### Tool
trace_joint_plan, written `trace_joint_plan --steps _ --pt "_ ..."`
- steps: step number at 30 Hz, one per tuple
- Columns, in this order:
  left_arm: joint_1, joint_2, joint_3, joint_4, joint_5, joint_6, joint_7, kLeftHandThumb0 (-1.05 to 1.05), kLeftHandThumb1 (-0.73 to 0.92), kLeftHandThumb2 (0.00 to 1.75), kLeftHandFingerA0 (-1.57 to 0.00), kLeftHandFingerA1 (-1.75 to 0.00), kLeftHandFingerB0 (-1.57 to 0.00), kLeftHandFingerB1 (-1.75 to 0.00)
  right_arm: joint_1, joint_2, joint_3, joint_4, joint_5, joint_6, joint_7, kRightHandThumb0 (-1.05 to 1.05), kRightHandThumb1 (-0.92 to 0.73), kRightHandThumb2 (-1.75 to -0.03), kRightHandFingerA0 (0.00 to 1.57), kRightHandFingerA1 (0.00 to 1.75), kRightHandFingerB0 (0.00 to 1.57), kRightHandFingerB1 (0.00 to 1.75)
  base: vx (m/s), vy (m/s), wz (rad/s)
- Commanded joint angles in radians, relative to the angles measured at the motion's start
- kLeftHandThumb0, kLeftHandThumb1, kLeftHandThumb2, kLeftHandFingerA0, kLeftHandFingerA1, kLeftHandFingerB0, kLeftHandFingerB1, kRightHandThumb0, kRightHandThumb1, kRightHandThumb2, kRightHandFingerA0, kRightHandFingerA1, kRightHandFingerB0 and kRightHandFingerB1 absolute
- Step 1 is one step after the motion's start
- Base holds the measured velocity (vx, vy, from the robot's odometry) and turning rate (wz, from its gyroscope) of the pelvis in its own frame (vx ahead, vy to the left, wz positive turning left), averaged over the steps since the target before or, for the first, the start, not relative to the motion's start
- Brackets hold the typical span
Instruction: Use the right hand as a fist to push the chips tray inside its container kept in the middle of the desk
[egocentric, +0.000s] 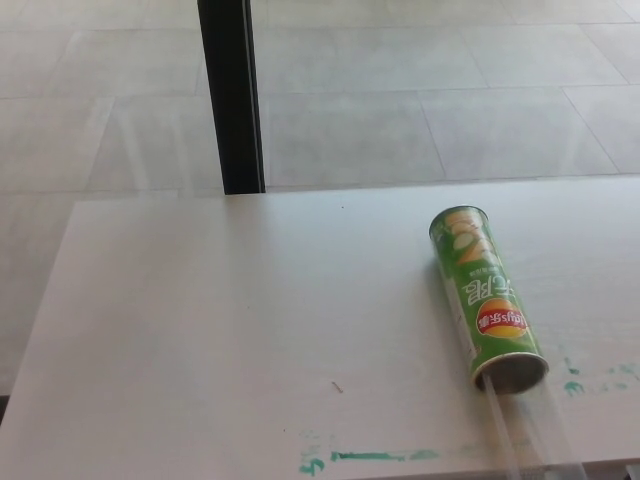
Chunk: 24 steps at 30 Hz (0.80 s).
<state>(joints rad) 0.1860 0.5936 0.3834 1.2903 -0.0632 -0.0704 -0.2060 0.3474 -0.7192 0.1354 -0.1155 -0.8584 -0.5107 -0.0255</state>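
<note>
I see neither hand in the head view, so I cannot tell what the fingers are doing. The green chips container (487, 298) lies on its side on the white surface (250, 320), at about four o'clock from its middle, open mouth toward me. The clear chips tray (530, 430) sticks out of that mouth toward six o'clock, past the near edge. I judge the push has not begun. Next I need my right hand brought in as a fist behind the tray's near end, then driven toward twelve o'clock along the container's axis.
</note>
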Motion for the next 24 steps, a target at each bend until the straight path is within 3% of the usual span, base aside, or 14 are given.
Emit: trace_joint_plan --steps 1,9,10,12,13,14,16,17,19,20,21,22,23,24 --pt "0.003 0.037 0.016 -0.008 -0.025 -0.006 0.001 -0.98 0.72 1.31 -0.70 -1.17 -0.58 -1.00 -0.027 -0.035 0.070 0.041 -0.301 0.073 -0.177 -0.79 -0.92 -0.71 0.96 1.31 0.89 0.66 0.00 0.000 0.00" --pt "0.008 0.026 0.023 0.000 -0.023 -0.026 0.029 -1.01 0.73 1.28 -0.78 -1.23 -0.58 -1.04 -0.036 -0.008 0.055 0.032 -0.274 0.026 -0.358 -0.73 -0.87 -0.72 0.95 1.52 0.77 0.60 0.00 0.000 0.00" --pt "0.006 0.025 0.023 0.004 -0.020 -0.027 0.035 -0.99 0.81 1.10 -0.78 -1.34 -0.56 -1.10 -0.037 -0.008 0.051 0.017 -0.279 0.024 -0.373 -0.73 -0.86 -0.72 0.97 1.53 0.79 0.60 0.00 0.000 0.00" --pt "-0.001 0.014 0.037 0.011 -0.032 -0.032 0.041 -0.97 0.80 1.11 -0.79 -1.36 -0.59 -1.13 -0.053 -0.013 0.049 0.011 -0.303 0.013 -0.444 -0.74 -0.87 -0.71 1.00 1.54 0.82 0.61 0.00 0.000 0.00" --pt "0.000 0.014 0.040 0.007 -0.035 -0.033 0.041 -0.82 0.69 1.46 -1.35 -1.48 -0.50 -0.97 -0.054 -0.011 0.048 0.017 -0.298 0.003 -0.462 -0.72 -0.87 -0.70 1.00 1.54 0.81 0.61 0.00 0.000 0.00" --pt "0.001 0.015 0.039 0.006 -0.033 -0.033 0.035 -1.02 0.81 1.10 -0.75 -1.36 -0.54 -1.13 -0.055 -0.009 0.047 0.017 -0.296 0.002 -0.469 -0.73 -0.87 -0.71 0.98 1.57 0.81 0.62 0.00 0.000 0.00" --pt "0.003 0.015 0.041 0.005 -0.032 -0.033 0.029 -1.03 0.74 1.26 -0.73 -1.25 -0.53 -1.05 -0.051 -0.016 0.044 0.008 -0.301 0.006 -0.466 -0.76 -0.87 -0.72 1.02 1.52 0.81 0.61 0.00 0.000 0.00" --pt "0.005 0.014 0.042 0.005 -0.032 -0.036 0.027 -1.03 0.74 1.27 -0.73 -1.24 -0.53 -1.05 -0.044 -0.023 0.036 -0.009 -0.302 0.013 -0.447 -0.68 -0.69 -1.13 1.20 1.35 0.82 0.75 0.00 0.000 0.00" --pt "0.006 0.014 0.041 0.004 -0.028 -0.038 0.028 -1.03 0.74 1.27 -0.73 -1.24 -0.53 -1.05 -0.038 -0.024 0.033 -0.016 -0.299 0.019 -0.439 -0.68 -0.69 -1.13 1.20 1.35 0.82 0.75 0.00 0.000 0.00" --pt "0.000 0.013 0.046 0.005 -0.032 -0.028 0.041 -0.99 0.81 1.10 -0.69 -1.35 -0.52 -1.12 -0.040 -0.026 0.030 -0.007 -0.296 0.001 -0.479 -0.74 -0.84 -0.69 1.05 1.51 0.82 0.61 0.00 0.000 0.00" --pt "0.001 0.014 0.042 0.003 -0.027 -0.030 0.042 -1.00 0.72 1.28 -0.81 -1.25 -0.61 -1.06 -0.038 -0.029 0.029 -0.005 -0.301 0.001 -0.489 -0.73 -0.88 -0.66 1.05 1.47 0.81 0.60 0.00 0.000 0.00" --pt "0.008 0.012 0.041 0.005 -0.025 -0.035 0.037 -1.01 0.82 1.10 -0.72 -1.35 -0.52 -1.11 -0.029 -0.025 0.025 -0.011 -0.295 0.008 -0.481 -0.66 -0.69 -1.14 1.22 1.34 0.81 0.75 0.00 0.000 0.00" --pt "0.008 0.011 0.045 0.005 -0.029 -0.035 0.035 -0.99 0.81 1.10 -0.71 -1.36 -0.52 -1.13 -0.024 -0.023 0.022 -0.015 -0.303 0.015 -0.495 -0.65 -0.68 -1.14 1.24 1.35 0.80 0.75 0.00 0.000 0.00" --pt "0.007 0.009 0.048 0.008 -0.031 -0.036 0.034 -1.01 0.82 1.08 -0.70 -1.35 -0.50 -1.11 -0.024 -0.025 0.019 -0.015 -0.300 0.010 -0.500 -0.75 -0.85 -0.70 1.05 1.52 0.80 0.61 0.00 0.000 0.00"
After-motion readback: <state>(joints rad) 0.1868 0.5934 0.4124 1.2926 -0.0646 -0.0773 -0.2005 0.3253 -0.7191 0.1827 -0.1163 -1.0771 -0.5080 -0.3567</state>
